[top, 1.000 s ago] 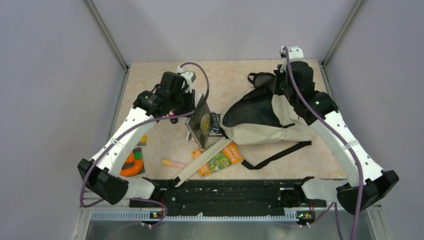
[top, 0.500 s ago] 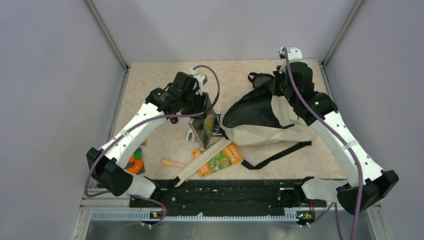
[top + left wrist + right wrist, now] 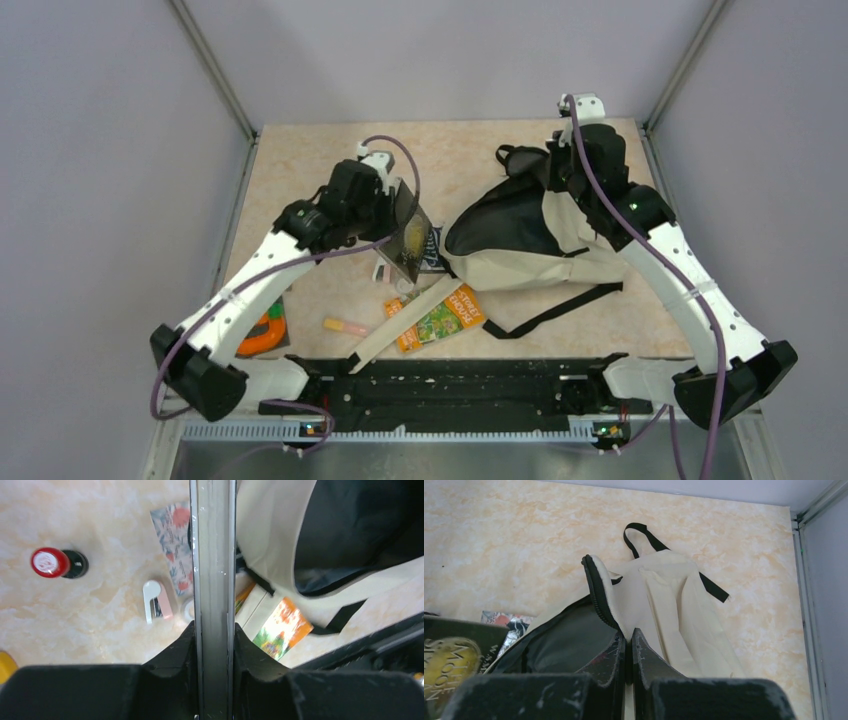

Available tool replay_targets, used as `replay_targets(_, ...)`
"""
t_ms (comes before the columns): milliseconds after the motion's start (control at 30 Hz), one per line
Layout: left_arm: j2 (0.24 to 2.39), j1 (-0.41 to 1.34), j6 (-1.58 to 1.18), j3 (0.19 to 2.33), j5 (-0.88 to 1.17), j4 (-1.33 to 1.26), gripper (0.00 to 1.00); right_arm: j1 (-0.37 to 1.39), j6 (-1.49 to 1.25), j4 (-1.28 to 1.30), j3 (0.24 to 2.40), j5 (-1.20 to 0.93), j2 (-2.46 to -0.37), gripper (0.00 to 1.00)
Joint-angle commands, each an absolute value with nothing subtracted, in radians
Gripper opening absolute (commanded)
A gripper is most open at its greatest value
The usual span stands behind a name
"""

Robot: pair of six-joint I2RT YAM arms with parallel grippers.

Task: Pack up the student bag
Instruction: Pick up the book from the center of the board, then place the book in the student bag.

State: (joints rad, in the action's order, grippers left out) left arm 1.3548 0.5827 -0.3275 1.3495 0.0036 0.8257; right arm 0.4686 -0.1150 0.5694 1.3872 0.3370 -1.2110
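The student bag [image 3: 555,265] lies on its side on the right half of the tabletop [image 3: 300,160], its mouth gaping toward the left so the black lining shows inside the cream fabric. One long beige strap [image 3: 400,325] runs from it toward the near edge, and a thin black strap loops out in front of it. The right hand [image 3: 629,635] is at the far upper part of the bag, its two fingers pressed together on the cream rim just beside the black zipper, and the rim stands lifted off the tabletop. The left hand [image 3: 213,627] is clamped on a dark book [image 3: 408,248] with a round gold emblem on its cover, one finger on each face. The book is on edge and tilted, just left of the bag's opening. In the left wrist view its grey page edge runs straight up the middle between the fingers. Below the book a floral booklet [image 3: 172,545] lies flat, partly hidden, with a small white-and-pink stapler [image 3: 156,601] near it and a red-topped round object [image 3: 50,562] farther left. An orange picture book [image 3: 445,315] lies partly under the beige strap, a pink stick [image 3: 345,327] is left of it, and an orange item [image 3: 265,330] sits under the left arm.
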Motion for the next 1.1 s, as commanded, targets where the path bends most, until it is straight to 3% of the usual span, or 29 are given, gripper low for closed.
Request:
replay_targets(0,1.077,0.581,-0.483,1.292,-0.104,0.438,0.00,0.465,-0.125,0.494,1.401,0.330,-1.156,0.00)
replay_targets(200,0.985,0.584,-0.787,1.130,0.008,0.111,0.00,0.465,-0.138,0.480,1.389,0.321,-1.151,0.00)
replay_targets(400,1.084,0.653,-1.050,0.980,0.072,-0.248,0.00,0.465,-0.156,0.466,1.392,0.307,-1.153,0.00)
replay_targets(600,1.189,0.799,-1.117,0.949,-0.034,-0.399,0.00,0.465,-0.162,0.467,1.398,0.306,-1.158,0.00)
replay_targets(900,1.263,0.826,-1.267,0.770,-0.242,-0.581,0.00,0.465,-0.176,0.455,1.401,0.274,-1.152,0.00)
replay_targets(1067,1.401,0.841,-1.323,0.851,-0.224,-0.661,0.00,0.466,-0.184,0.445,1.400,0.258,-1.158,0.00)
